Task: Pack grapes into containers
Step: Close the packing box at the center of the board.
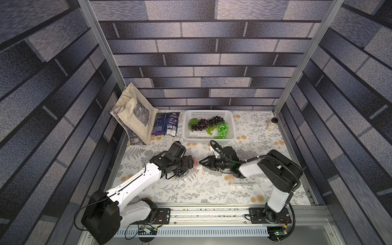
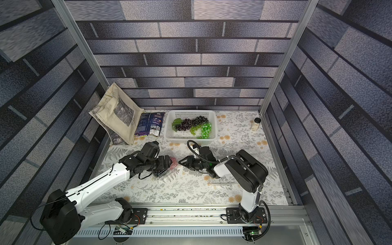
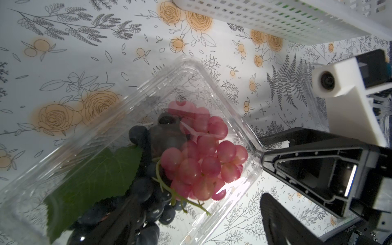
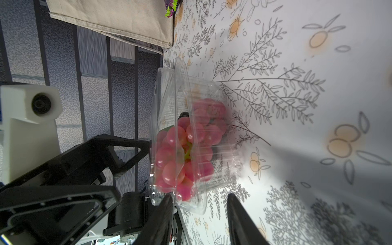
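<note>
Nearest, past the aluminium rail (image 1: 212, 214), the floral tablecloth (image 1: 201, 191) lies open between the two arms, save for a second punnet (image 1: 246, 182), flat, clear and hard to make out, by the right arm. At mid-table sits the punnet (image 3: 186, 72), thin glossy plastic with rounded corners, its lid down over round red grapes (image 3: 201, 161), dark grapes (image 3: 144, 191) and a matte green leaf (image 3: 101, 171). The left gripper (image 3: 199, 196) hangs over it with jaws spread wide, one finger against the lid, the other clear of the rim. The right gripper (image 4: 199, 197) meets the punnet's end, jaws partly apart around that corner, one tip touching the lid's flange. Just beyond, the white perforated basket (image 1: 212, 137) holds dark bunches (image 1: 209, 122) and green bunches (image 1: 221, 129), its front wall close to both wrists. At the back left lean a canvas tote (image 1: 135, 114) and a crinkly snack packet (image 1: 166, 125); a small jar (image 1: 273, 124) stands alone in the far right corner.
</note>
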### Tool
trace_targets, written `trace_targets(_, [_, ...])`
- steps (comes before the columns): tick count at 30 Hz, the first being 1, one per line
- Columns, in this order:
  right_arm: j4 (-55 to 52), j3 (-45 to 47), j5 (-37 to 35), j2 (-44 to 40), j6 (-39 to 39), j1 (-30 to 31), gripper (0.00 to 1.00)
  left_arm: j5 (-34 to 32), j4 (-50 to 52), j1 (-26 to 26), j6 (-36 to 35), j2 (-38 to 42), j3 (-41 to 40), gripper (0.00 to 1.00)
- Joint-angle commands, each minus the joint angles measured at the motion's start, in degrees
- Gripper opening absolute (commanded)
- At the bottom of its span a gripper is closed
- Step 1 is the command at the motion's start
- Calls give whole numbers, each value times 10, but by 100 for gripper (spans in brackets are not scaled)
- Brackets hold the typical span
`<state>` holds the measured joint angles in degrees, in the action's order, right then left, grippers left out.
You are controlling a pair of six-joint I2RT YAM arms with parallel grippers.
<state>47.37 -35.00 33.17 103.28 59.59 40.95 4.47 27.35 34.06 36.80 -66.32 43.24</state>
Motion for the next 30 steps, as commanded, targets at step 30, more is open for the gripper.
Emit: trace_targets(30, [52,-5,18,24,18,-4,23,3,7,5,3,-1,8,91])
